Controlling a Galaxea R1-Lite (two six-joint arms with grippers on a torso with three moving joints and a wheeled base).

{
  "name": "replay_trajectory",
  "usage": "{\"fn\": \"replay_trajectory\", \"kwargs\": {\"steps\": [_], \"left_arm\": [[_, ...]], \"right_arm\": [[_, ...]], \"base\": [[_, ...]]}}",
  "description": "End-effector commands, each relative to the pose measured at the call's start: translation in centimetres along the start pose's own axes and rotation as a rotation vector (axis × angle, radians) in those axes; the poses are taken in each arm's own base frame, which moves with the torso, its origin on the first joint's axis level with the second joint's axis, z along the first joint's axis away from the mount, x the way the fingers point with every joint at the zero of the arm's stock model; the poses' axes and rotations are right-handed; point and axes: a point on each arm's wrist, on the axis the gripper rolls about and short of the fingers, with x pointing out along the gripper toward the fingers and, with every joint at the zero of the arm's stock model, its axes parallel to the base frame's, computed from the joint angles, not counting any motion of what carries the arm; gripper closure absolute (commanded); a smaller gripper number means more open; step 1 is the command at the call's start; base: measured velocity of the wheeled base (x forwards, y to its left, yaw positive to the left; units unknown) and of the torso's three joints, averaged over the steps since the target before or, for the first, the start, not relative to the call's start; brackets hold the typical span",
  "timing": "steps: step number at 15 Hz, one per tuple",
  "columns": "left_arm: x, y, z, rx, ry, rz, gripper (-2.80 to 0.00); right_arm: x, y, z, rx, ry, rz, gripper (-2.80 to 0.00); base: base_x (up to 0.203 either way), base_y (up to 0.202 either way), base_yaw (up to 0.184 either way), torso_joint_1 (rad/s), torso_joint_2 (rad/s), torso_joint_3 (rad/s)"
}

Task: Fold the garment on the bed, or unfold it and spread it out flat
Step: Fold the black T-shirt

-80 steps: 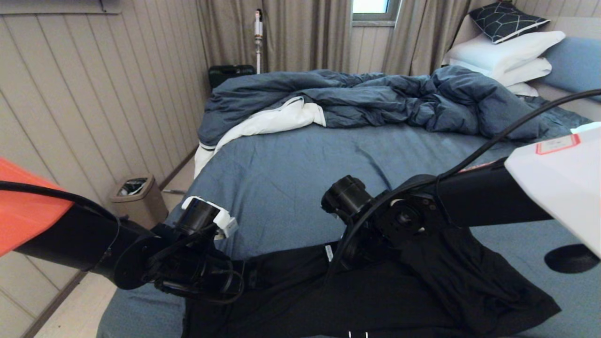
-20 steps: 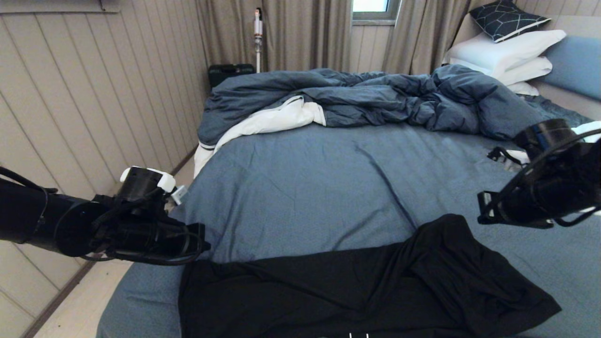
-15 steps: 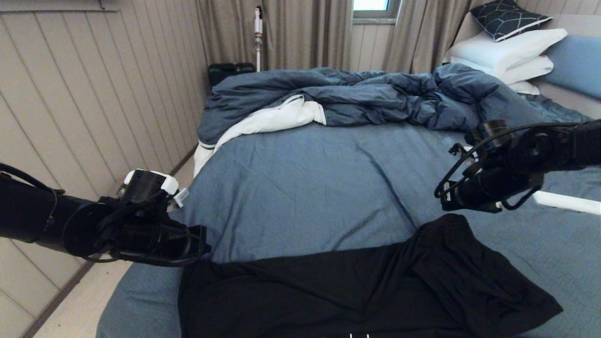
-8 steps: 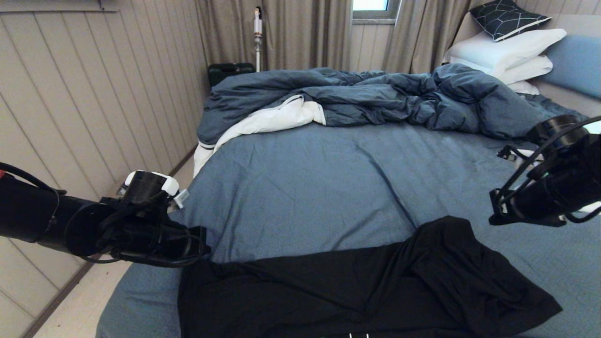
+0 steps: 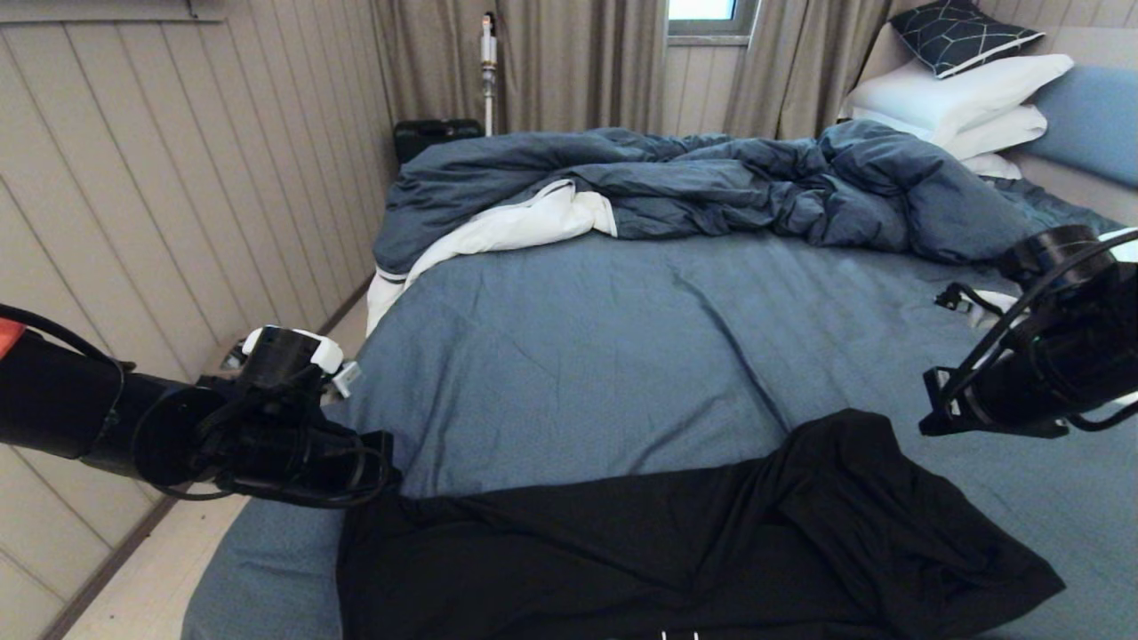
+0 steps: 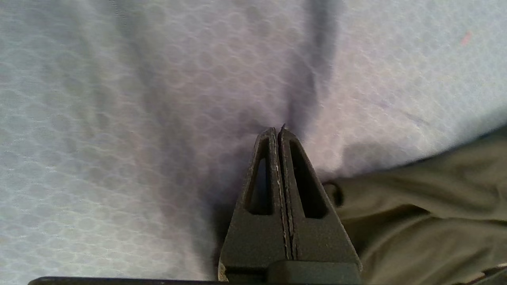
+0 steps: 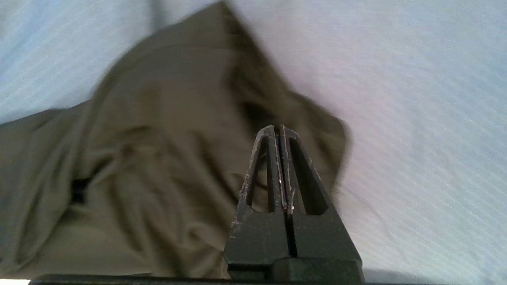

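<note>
Here, from my head camera, the black cotton T-shirt (image 5: 676,560) lies spread across the near end of the large bed with its slate-blue sheet (image 5: 587,356), smoother toward my left and bunched into folds toward my right. My left gripper (image 5: 378,458) sits low at the garment's left edge, near the bed's side. My right gripper (image 5: 933,418) hangs above the sheet, just past the shirt's rumpled right end and apart from it. A rumpled dark blue duvet with white lining (image 5: 693,187) fills the far half of the bed, with stacked white pillows (image 5: 960,107) beyond it.

From my left wrist, my left gripper (image 6: 279,132) is clenched, fingers pressed together with nothing between them, over bare sheet with the shirt's edge (image 6: 427,213) just beside.

From my right wrist, my right gripper (image 7: 281,130) is likewise clenched on nothing, poised over the shirt's crumpled cloth (image 7: 138,174).
</note>
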Motion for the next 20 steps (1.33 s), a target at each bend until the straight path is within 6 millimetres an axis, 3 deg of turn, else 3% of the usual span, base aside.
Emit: {"fn": "replay_trajectory", "kwargs": {"steps": [1, 8, 14, 15, 17, 20], "left_arm": [[0.1, 0.0, 0.0, -0.003, 0.002, -0.001, 0.00], [0.5, 0.1, 0.0, -0.006, 0.012, 0.003, 0.00], [0.7, 0.2, 0.1, -0.007, 0.015, 0.005, 0.00], [0.7, 0.2, 0.1, -0.007, 0.015, 0.005, 0.00], [0.7, 0.2, 0.1, -0.008, 0.015, 0.004, 0.00], [0.7, 0.2, 0.1, -0.008, 0.015, 0.005, 0.00]], "right_arm": [[0.9, 0.5, 0.0, -0.016, 0.020, 0.011, 0.00], [2.7, 1.0, 0.8, -0.033, -0.009, 0.024, 0.00], [0.3, 1.1, 0.1, -0.042, -0.052, 0.023, 0.00], [-0.2, 1.1, -0.2, -0.046, -0.064, 0.024, -2.80], [-0.7, 1.2, -0.3, -0.058, -0.074, 0.027, -2.80], [0.7, 1.1, -0.2, -0.053, -0.039, 0.026, -2.80]], "base": [[0.000, 0.000, 0.000, 0.000, 0.00, 0.000], [0.000, 0.000, 0.000, 0.000, 0.00, 0.000], [0.000, 0.000, 0.000, 0.000, 0.00, 0.000], [0.000, 0.000, 0.000, 0.000, 0.00, 0.000], [0.000, 0.000, 0.000, 0.000, 0.00, 0.000], [0.000, 0.000, 0.000, 0.000, 0.00, 0.000]]}}
